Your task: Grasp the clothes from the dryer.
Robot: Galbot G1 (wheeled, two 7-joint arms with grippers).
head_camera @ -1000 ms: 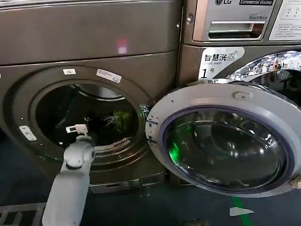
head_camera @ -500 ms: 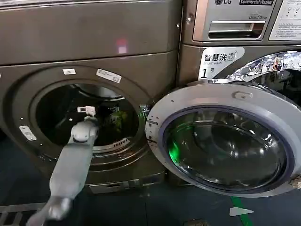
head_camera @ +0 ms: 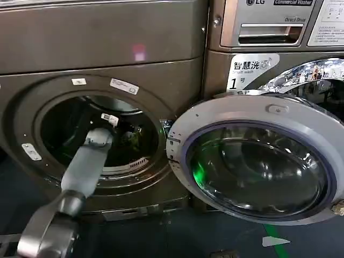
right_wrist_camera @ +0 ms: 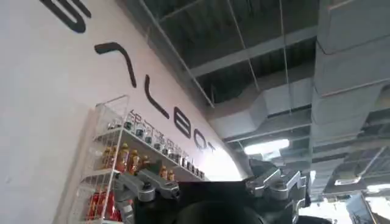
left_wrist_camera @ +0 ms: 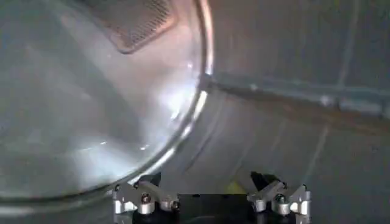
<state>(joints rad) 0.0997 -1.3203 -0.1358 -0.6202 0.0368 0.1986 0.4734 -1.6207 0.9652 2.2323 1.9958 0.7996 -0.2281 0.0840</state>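
Note:
The dryer (head_camera: 177, 80) is the bronze-brown machine on the left, with its round porthole open. My left arm reaches through the opening, and the left gripper (head_camera: 122, 129) is inside the dark drum. In the left wrist view that gripper (left_wrist_camera: 204, 180) is open with its jaws spread wide, facing the grey drum wall (left_wrist_camera: 286, 140). A small yellow-green bit of the clothes (left_wrist_camera: 234, 187) shows low between the jaws, close to one finger, with nothing gripped. My right gripper (right_wrist_camera: 198, 182) points up at the ceiling, open and holding nothing.
The dryer's grey-rimmed glass door (head_camera: 258, 161) is swung open to the right, in front of the LG machine (head_camera: 279, 32) with the shiny drum. The porthole ring (head_camera: 21, 123) surrounds my left arm. A perforated panel (left_wrist_camera: 137, 21) sits on the drum's back wall.
My left arm has pushed farther into the drum, the gripper moving down and to the right toward where the yellow-green clothes lay. The door has not moved.

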